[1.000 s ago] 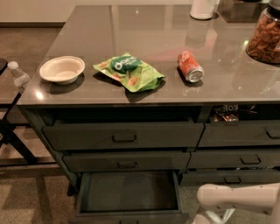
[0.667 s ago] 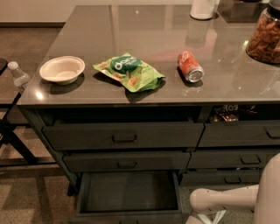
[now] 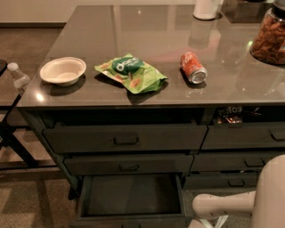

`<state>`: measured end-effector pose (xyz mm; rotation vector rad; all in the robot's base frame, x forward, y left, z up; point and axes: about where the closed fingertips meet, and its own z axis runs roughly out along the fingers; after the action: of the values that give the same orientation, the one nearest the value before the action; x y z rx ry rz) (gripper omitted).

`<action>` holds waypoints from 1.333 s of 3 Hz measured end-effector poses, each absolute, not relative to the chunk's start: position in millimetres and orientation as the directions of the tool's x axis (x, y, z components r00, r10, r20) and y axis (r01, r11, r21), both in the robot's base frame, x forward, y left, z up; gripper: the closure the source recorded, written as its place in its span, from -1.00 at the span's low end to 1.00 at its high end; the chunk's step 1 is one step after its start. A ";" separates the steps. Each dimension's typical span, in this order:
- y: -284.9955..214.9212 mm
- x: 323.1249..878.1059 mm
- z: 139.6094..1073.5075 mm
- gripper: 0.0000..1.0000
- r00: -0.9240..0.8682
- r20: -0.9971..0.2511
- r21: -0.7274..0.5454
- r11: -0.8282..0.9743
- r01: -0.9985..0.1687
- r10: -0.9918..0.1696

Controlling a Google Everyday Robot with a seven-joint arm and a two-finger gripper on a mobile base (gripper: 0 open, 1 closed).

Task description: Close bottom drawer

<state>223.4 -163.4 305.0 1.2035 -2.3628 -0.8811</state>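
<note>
Currently, the bottom drawer (image 3: 131, 196) stands pulled out, lowest in the left stack under the counter (image 3: 147, 40). The end effector (image 3: 208, 221) sits near right, just beside the drawer; its grip state cannot be determined.

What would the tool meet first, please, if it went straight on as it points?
Probably the right side of the open bottom drawer; the tool sits low right, depth unclear.

A glossy dark grey cabinet top (image 3: 133, 40) mirrored soft overhead light; brown carpet floor (image 3: 31, 44) spread left, towards a pale far wall (image 3: 35, 11).
</note>
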 end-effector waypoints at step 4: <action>-144.5 285.3 211.9 1.00 -0.707 -0.089 0.688 0.470 -0.553 -0.701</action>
<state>285.3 -144.5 211.9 1.0871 -2.5113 -1.0607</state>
